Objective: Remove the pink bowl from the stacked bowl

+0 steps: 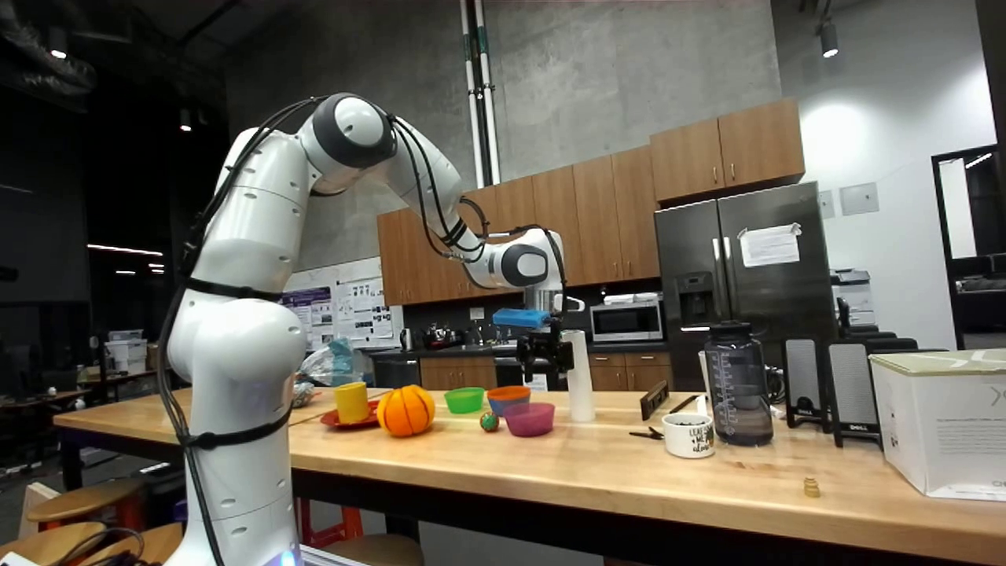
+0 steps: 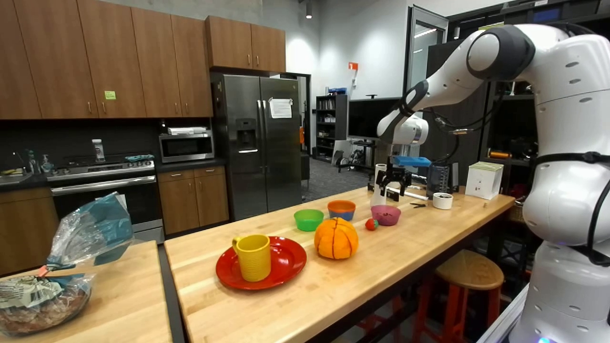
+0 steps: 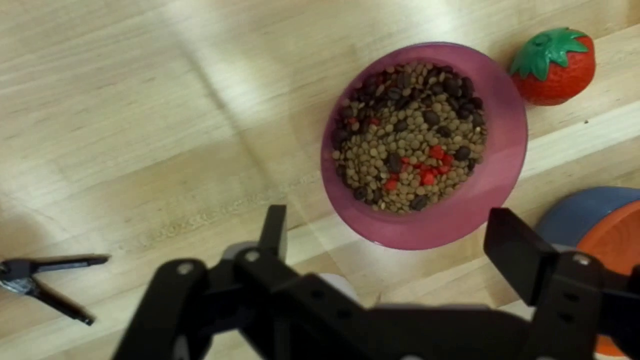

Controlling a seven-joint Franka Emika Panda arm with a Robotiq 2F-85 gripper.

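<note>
At left in an exterior view, the arm (image 1: 251, 212) is of white colour, with dark rings (image 1: 354, 157) and black cables (image 1: 190, 255). The black gripper (image 3: 387, 222) has silver screws (image 3: 185, 268).

Flat tan grains (image 3: 395, 145) hide the round magenta bowl's (image 3: 502, 150) floor; the wrist view crops the round orange bowl (image 3: 616, 237).

Wrist view down onto tabletop (image 3: 200, 160)

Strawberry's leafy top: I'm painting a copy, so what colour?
Green; the leafy top shows best in the wrist view.
</note>
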